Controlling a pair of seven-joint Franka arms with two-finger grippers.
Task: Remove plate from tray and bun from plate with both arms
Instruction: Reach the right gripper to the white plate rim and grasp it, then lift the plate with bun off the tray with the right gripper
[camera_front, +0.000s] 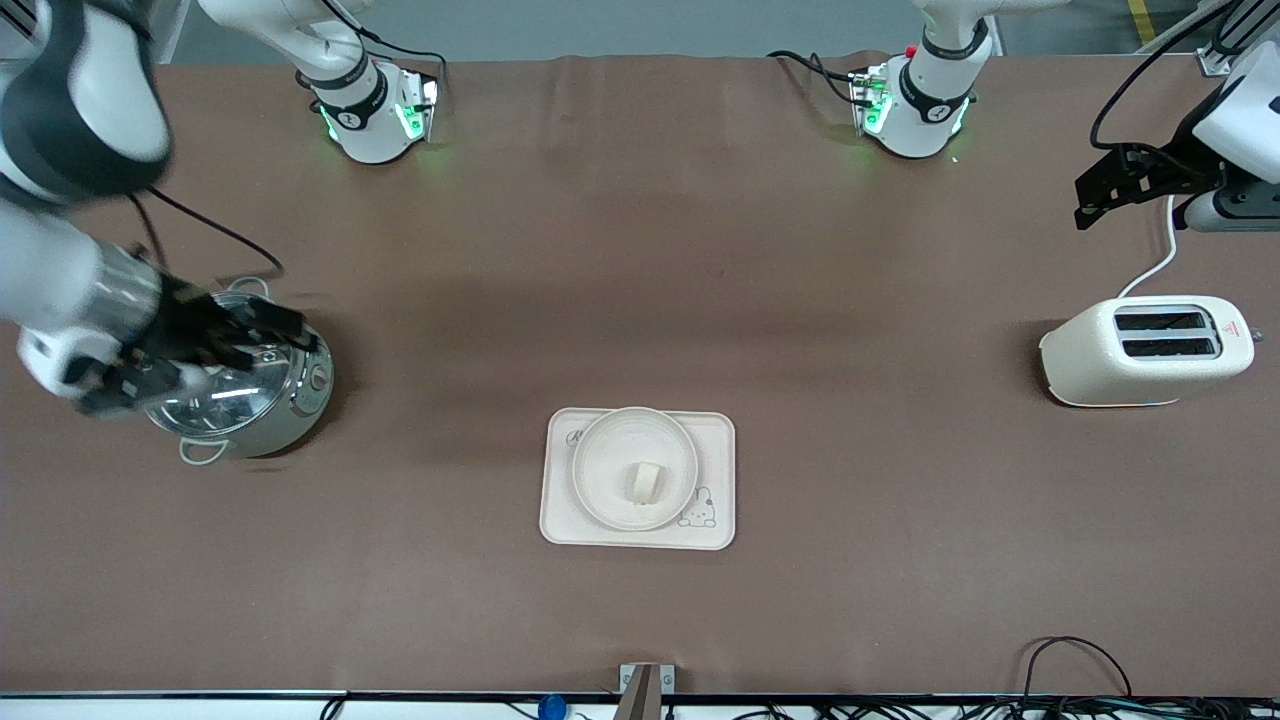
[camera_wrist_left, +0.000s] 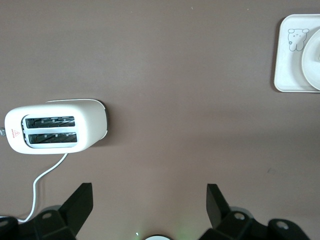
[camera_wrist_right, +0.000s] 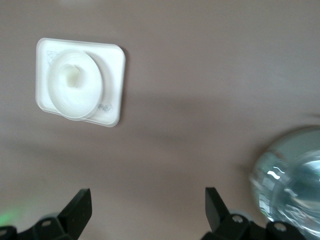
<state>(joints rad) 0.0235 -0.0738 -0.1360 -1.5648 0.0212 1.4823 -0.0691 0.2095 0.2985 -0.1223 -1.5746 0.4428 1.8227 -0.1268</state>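
Observation:
The round cream-white plate (camera_front: 600, 440) lies on the rectangular cream tray (camera_front: 712, 440) in the middle of the table. The small pale bun (camera_front: 643, 481) lies on the plate. Both show in the right wrist view, the plate (camera_wrist_right: 60, 95) with the bun (camera_wrist_right: 75, 76) in its middle; the left wrist view shows only the plate's edge (camera_wrist_left: 312, 55). My right gripper (camera_front: 270, 335) is open and empty over a steel pot (camera_front: 250, 420). My left gripper (camera_front: 1090, 200) is open and empty above the table beside the toaster (camera_front: 1150, 350). Both are well away from the plate.
The steel pot stands toward the right arm's end of the table, also in the right wrist view (camera_wrist_right: 295, 175). The cream toaster with its white cord stands toward the left arm's end, also in the left wrist view (camera_wrist_left: 55, 127). Brown cloth covers the table.

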